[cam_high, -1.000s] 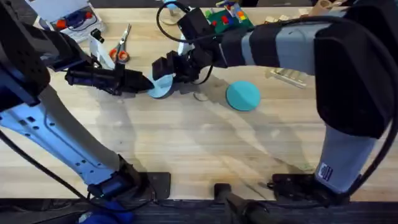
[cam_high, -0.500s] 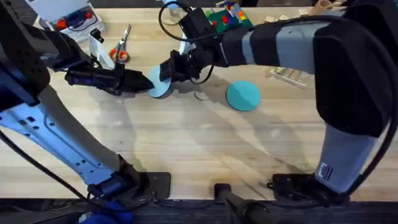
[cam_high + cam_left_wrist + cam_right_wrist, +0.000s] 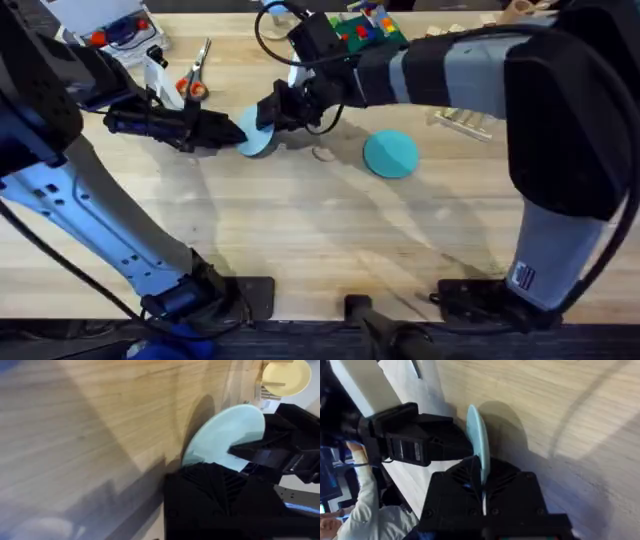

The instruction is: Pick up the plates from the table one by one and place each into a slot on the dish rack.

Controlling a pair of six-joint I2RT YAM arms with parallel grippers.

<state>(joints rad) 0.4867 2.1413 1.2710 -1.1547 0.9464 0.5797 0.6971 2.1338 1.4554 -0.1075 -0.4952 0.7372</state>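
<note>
the right gripper pinched the pale plate on edge opposite the left gripper, whose grip was unclear; a handover seemed underway, the rack next.

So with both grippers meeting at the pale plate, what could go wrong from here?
1. The pale sky-blue round plate sits between the left gripper and the right gripper; if both pull at once it could slip or get tugged.
2. The right gripper's fingers hold it edge-on near the rim, so it may pivot in transit.
3. The darker teal round plate lies under the right arm's return path.
</note>
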